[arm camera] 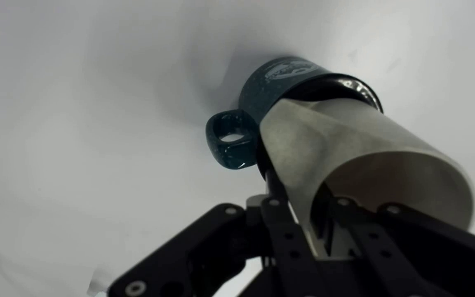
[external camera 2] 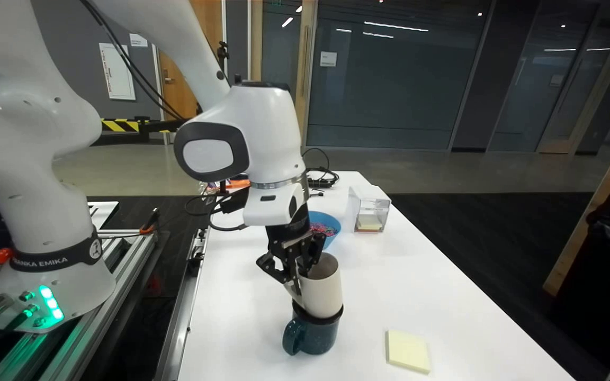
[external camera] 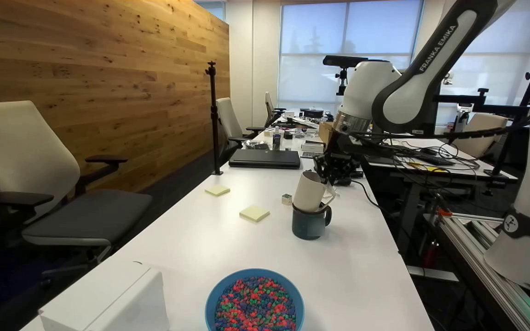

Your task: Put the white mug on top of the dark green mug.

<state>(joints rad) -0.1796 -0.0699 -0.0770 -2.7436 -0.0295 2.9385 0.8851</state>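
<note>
The dark green mug (external camera: 308, 225) stands upright on the table, also in view (external camera 2: 320, 336). The cream white mug (external camera: 308, 192) leans at a tilt with its base in the dark mug's mouth; it also shows in an exterior view (external camera 2: 323, 293). In the wrist view the white mug (arm camera: 369, 128) covers most of the dark mug's (arm camera: 278, 86) opening. My gripper (arm camera: 306, 202) is at the white mug's upper rim on the handle side, one finger inside, one outside, shut on its wall and handle. It shows in both exterior views (external camera: 328, 175) (external camera 2: 305, 267). The white mug's base is hidden.
A blue bowl of colourful bits (external camera: 228, 281) and a white box (external camera: 108, 299) stand on the table. Sticky-note pads (external camera: 254, 213) (external camera: 217, 190), a small cube (external camera: 286, 199) and a black laptop (external camera: 265, 158) lie near the mugs. A cable (external camera: 368, 193) runs along the table edge.
</note>
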